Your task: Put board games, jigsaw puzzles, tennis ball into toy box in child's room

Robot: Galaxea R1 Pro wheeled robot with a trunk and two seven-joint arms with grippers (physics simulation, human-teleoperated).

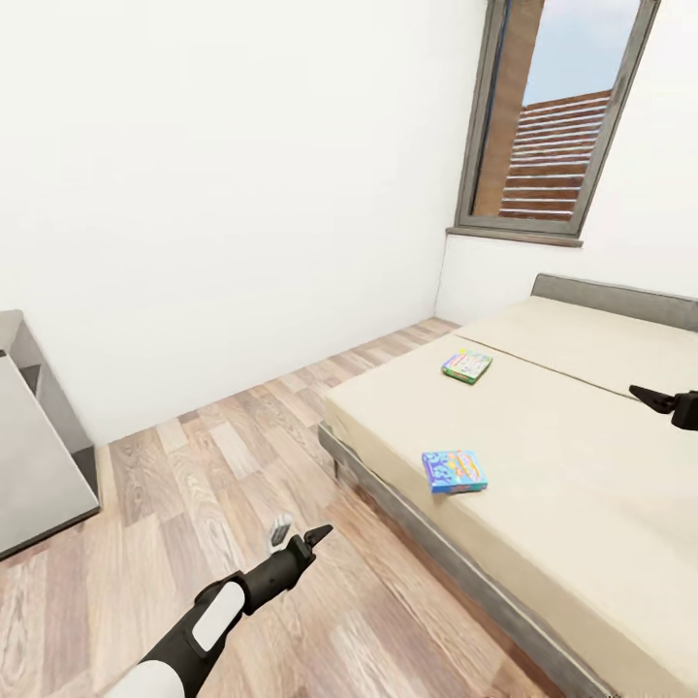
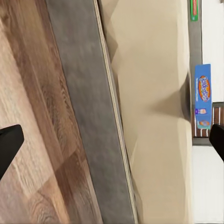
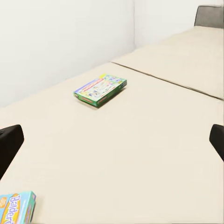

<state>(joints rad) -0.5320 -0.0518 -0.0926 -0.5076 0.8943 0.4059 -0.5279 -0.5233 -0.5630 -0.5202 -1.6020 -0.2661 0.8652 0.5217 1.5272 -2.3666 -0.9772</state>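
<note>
The head view takes in a bedroom corner: a bed (image 1: 582,456) with a beige mattress and grey frame, a plank floor (image 1: 223,456), white walls and a window (image 1: 553,116) above the bed's far end. Two board games lie flat on the mattress, well apart. The blue game (image 1: 455,471) sits near the bed's near edge; the green game (image 1: 467,365) lies farther in, just short of the seam between the two mattress halves. At the picture's left edge stands a grey desk (image 1: 39,465) with a shelf unit behind it.

The left end effector (image 1: 301,539) hangs over the floor beside the bed frame, empty, its fingers spread. The left wrist view confirms this: two dark fingertips (image 2: 9,144) sit at opposite edges with floor, frame and mattress between them. That view also catches the blue game (image 2: 202,95) edge-on, and a sliver of the green one (image 2: 194,10).

The right end effector (image 1: 669,399) pokes in over the mattress, beyond the blue game. The head view shows too little to tell its state, but the right wrist view shows its fingertips (image 3: 9,144) far apart, holding nothing. There the green game (image 3: 100,89) lies ahead on the mattress, its printed lid readable as a colourful pattern, and a corner of the blue game (image 3: 16,207) shows near the camera. The headboard (image 3: 209,16) appears beyond.
</note>
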